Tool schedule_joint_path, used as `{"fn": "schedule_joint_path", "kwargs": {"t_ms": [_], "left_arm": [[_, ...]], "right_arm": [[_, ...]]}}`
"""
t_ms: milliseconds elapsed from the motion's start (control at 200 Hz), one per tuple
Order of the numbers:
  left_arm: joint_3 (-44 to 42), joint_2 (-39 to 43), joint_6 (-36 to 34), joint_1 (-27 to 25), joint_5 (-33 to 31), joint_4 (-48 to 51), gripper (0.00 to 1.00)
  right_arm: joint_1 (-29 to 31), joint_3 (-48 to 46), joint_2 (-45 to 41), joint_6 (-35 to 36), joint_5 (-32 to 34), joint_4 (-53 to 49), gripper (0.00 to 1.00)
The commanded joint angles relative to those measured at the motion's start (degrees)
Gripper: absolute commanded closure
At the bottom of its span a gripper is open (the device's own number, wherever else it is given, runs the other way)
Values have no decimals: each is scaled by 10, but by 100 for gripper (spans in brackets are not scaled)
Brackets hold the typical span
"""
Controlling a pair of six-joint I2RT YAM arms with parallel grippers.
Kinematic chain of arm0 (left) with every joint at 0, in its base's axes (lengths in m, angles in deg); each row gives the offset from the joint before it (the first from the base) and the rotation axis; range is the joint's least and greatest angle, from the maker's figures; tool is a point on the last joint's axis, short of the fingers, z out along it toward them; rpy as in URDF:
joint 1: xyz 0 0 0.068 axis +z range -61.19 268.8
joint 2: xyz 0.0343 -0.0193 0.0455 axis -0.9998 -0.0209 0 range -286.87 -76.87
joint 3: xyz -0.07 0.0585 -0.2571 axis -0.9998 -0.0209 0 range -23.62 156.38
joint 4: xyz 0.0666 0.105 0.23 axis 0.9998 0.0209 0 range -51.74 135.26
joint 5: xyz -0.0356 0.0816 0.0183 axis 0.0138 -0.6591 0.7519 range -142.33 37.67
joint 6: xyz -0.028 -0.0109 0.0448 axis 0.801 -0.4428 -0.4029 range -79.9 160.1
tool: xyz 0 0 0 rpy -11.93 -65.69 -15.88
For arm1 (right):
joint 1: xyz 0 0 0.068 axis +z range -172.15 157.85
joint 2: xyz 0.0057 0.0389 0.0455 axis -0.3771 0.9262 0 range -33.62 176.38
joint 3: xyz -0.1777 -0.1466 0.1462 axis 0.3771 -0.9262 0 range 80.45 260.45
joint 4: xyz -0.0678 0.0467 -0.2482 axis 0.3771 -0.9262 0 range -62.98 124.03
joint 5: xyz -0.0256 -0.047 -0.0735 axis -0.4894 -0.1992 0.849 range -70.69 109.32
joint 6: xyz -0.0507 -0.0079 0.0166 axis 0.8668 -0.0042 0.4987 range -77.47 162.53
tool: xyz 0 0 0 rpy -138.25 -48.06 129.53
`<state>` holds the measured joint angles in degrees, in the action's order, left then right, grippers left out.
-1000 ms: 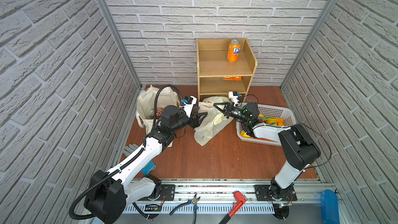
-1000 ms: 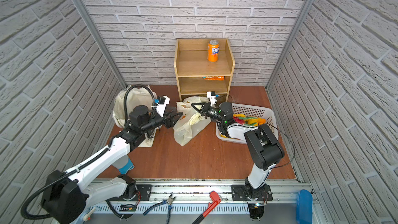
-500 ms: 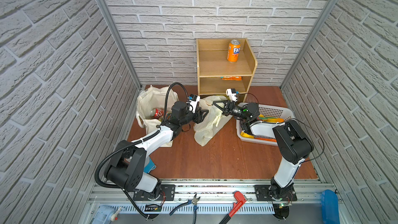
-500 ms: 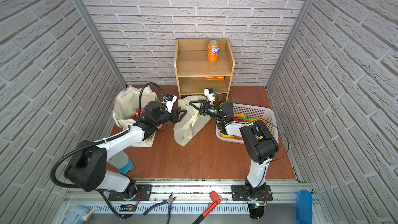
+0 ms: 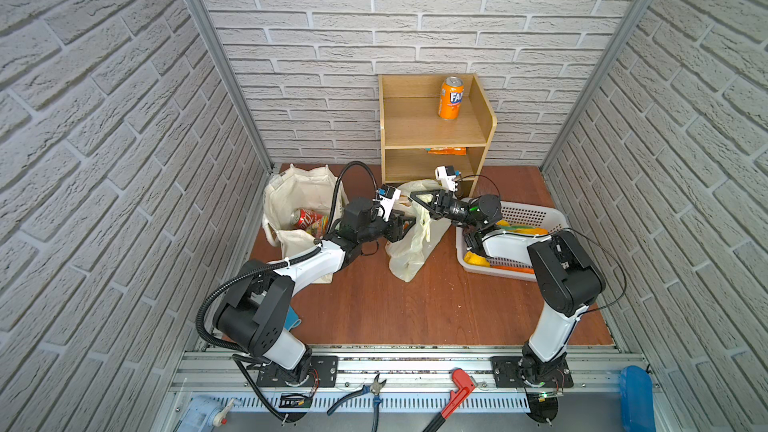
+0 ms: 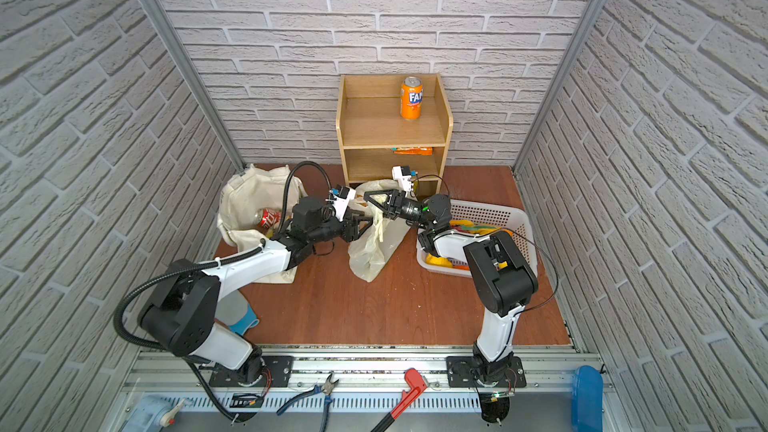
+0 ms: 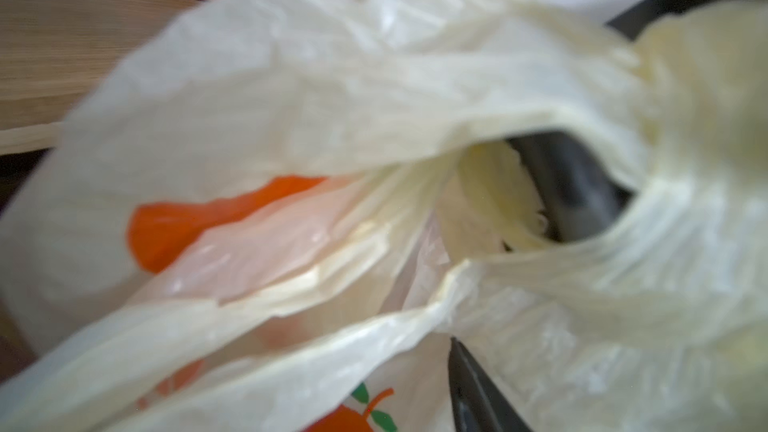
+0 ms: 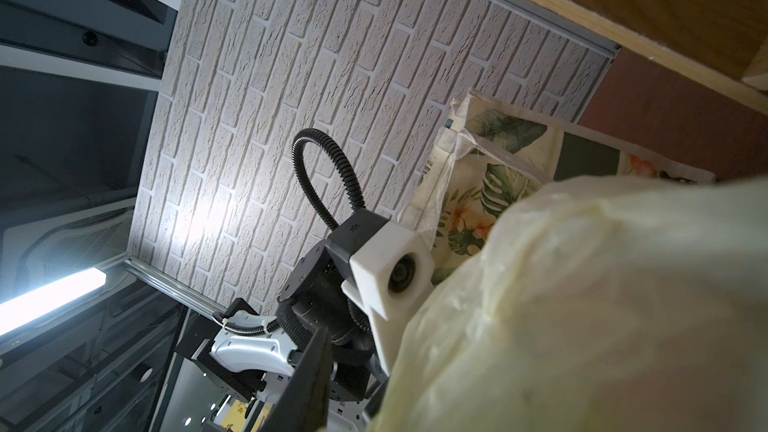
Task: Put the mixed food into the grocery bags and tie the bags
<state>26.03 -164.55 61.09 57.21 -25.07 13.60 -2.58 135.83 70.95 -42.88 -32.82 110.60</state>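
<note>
The pale-yellow plastic bag point(image 5: 409, 249) point(image 6: 372, 251) printed with orange fruit sags on the floor between my arms. Its top is lifted to my right gripper point(image 5: 415, 198) point(image 6: 369, 198); bag film covers one jaw, so its state is unclear. My left gripper point(image 5: 404, 225) point(image 6: 362, 224) stands open at the bag's mouth with film draped over it point(image 7: 291, 126). One left finger point(image 7: 478, 392) shows, and a right finger point(image 7: 573, 189) pokes through a loop of plastic. The cream canvas tote point(image 5: 297, 197) point(image 6: 249, 193) stands open at the left with a red soda can point(image 5: 304, 218) point(image 6: 269, 218) inside.
A wooden shelf point(image 5: 432, 135) at the back carries an orange can point(image 5: 451, 97) and an orange packet point(image 5: 446, 151). The white perforated basket point(image 5: 532, 218) at the right holds yellow and orange toy produce point(image 5: 478, 259). Pliers point(image 5: 374, 388) and a red tool point(image 5: 457, 388) lie on the front rail.
My left arm has folded lower and moved right while its gripper stays at the bag's mouth. The right gripper has risen a little toward the shelf, with the bag's top still at it.
</note>
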Motion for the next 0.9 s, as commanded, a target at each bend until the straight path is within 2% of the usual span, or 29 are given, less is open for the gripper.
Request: {"fn": "schedule_joint_path", "kwargs": {"t_ms": [0,105,255,350,620,895], "left_arm": [[-3,37,-14,8,-2,-10,42],[-27,81,-9,30,-4,-8,40],[-47,142,-9,58,-21,-5,36],[-33,153,-15,73,-20,-1,34],[37,83,-27,78,40,3,33],[66,18,-35,51,83,-12,31]], "right_arm": [[-14,1,-11,1,-24,41,84],[-27,-4,-12,2,-47,41,94],[-37,1,-16,4,-86,41,94],[-38,4,-17,5,-105,41,94],[-38,21,-15,7,-133,41,95],[-38,22,-14,2,-139,41,94]]}}
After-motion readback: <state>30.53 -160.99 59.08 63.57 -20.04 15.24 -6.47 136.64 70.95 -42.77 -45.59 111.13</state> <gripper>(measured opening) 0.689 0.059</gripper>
